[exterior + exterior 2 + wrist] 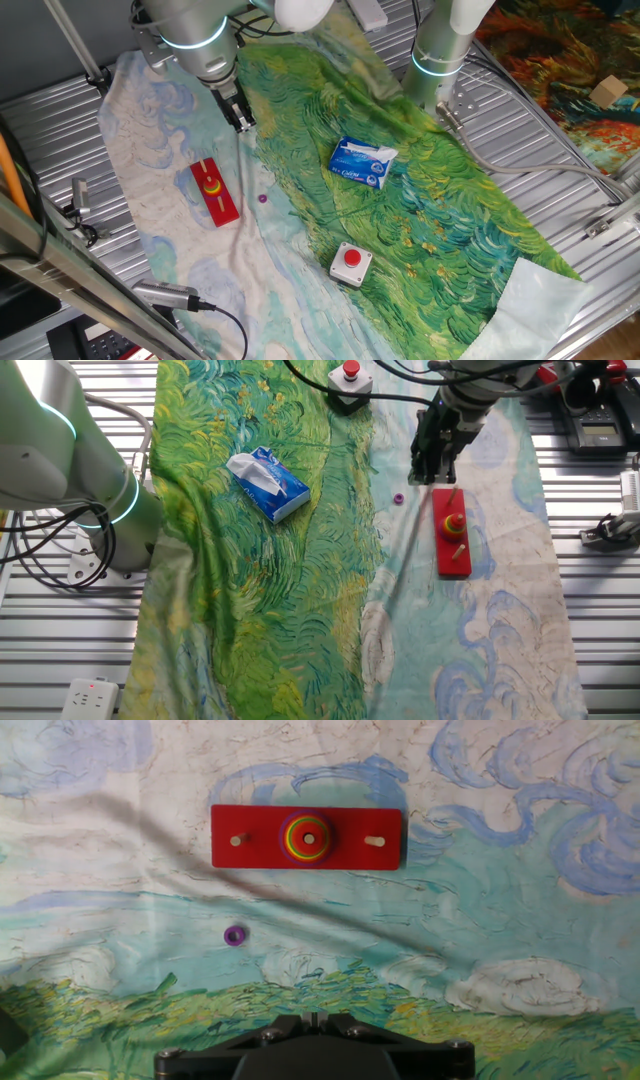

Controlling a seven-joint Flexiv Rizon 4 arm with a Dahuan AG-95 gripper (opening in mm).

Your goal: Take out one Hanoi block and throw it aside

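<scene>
A red rectangular base board with three pegs lies on the painted cloth. A stack of coloured discs sits on its middle peg. The small red Hanoi block rings the peg at the top of the stack. The board also shows in one fixed view and in the other fixed view. My gripper hangs above the cloth, apart from the board, with its jaws together and nothing between them. It shows in both fixed views. A tiny purple piece lies loose on the cloth near the board.
A blue and white tissue pack lies mid-cloth. A red button on a white box sits near the cloth's edge. A second arm's base stands at the table's side. Ribbed metal table surrounds the cloth.
</scene>
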